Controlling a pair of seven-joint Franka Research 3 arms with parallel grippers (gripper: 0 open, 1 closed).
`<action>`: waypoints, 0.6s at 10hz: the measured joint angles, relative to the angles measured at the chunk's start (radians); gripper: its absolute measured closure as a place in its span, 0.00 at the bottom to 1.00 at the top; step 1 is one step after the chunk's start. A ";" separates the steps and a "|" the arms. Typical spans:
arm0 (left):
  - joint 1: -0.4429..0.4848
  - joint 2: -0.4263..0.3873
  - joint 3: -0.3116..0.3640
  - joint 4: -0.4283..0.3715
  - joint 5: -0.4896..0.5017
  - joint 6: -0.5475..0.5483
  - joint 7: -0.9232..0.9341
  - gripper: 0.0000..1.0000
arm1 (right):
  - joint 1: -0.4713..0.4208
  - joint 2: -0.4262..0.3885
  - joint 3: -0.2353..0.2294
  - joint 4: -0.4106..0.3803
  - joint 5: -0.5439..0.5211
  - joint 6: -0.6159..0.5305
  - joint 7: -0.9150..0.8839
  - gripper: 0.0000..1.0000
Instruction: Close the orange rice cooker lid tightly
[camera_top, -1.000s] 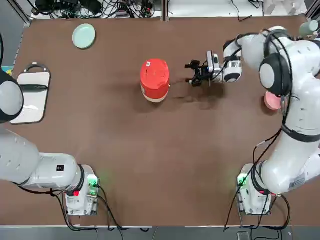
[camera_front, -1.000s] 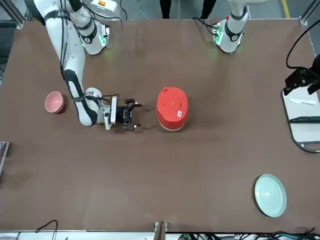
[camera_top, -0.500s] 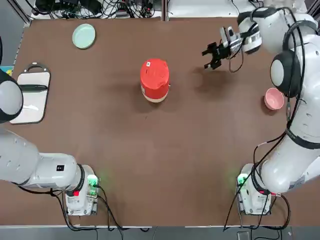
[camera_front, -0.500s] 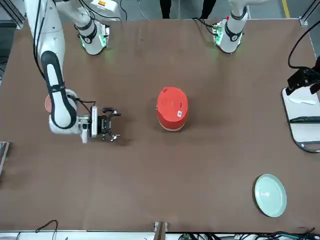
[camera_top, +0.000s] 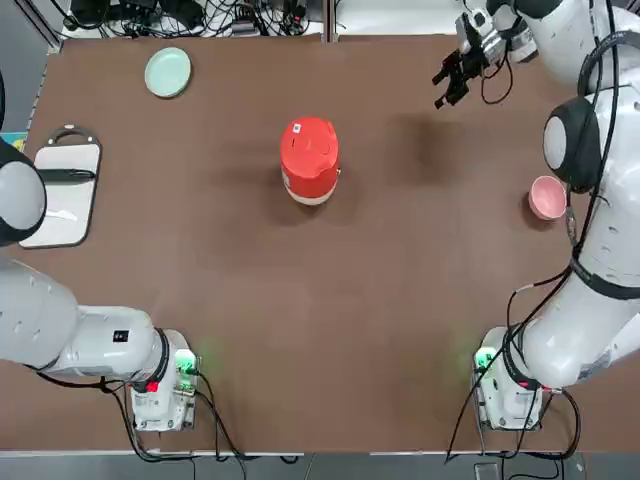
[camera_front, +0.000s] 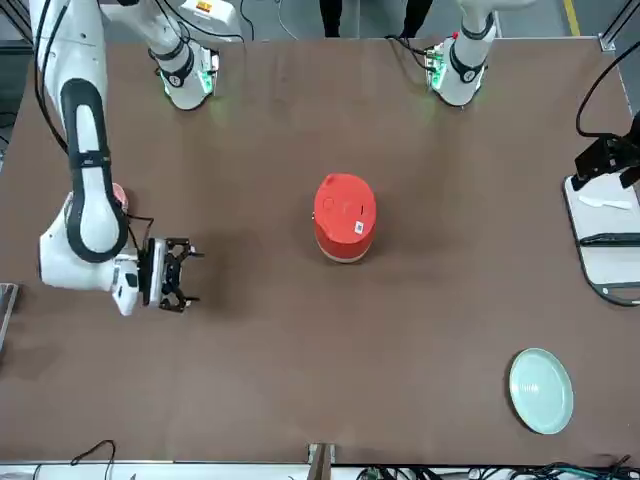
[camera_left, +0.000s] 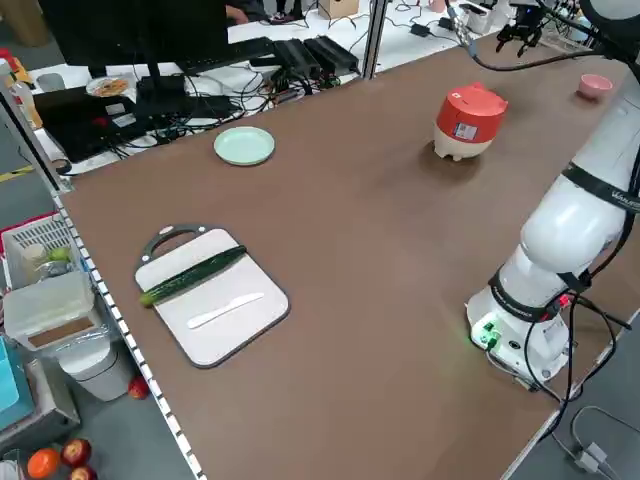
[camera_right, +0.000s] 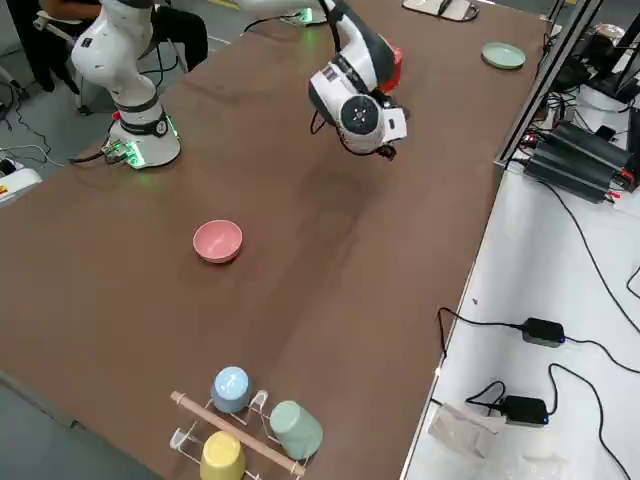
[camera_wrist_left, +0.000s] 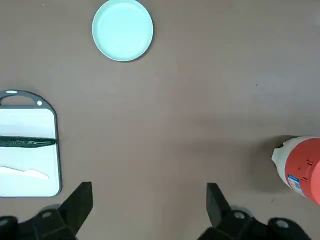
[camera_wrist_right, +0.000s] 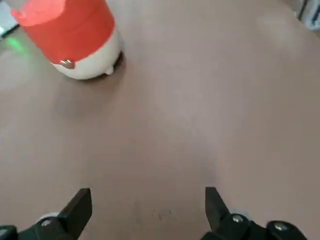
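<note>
The right arm reaches long toward the far side of the desk, its forearm raised and its wrist turned so the right gripper (camera_top: 452, 77) slants down above the surface, fingers spread wide with nothing between them. The left arm stands folded high at its own side; the left gripper (camera_wrist_left: 149, 202) looks straight down, apparently wide apart and empty.

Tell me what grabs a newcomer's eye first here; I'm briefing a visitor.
The orange rice cooker stands alone mid-table with its lid down. The right gripper hangs open, well away from it, near the table's far edge. At the left side lies a cutting board bearing a cucumber.
</note>
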 joint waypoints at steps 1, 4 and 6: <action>0.000 0.000 0.000 0.000 0.000 0.000 0.000 0.00 | 0.008 0.001 0.000 0.000 -0.008 0.020 0.029 0.00; 0.000 0.000 0.000 0.000 0.000 0.000 0.000 0.00 | 0.012 0.001 0.000 -0.006 -0.017 0.085 0.216 0.00; 0.000 0.000 0.000 0.000 0.000 0.000 0.000 0.00 | 0.022 -0.033 0.020 -0.006 -0.131 0.122 0.553 0.00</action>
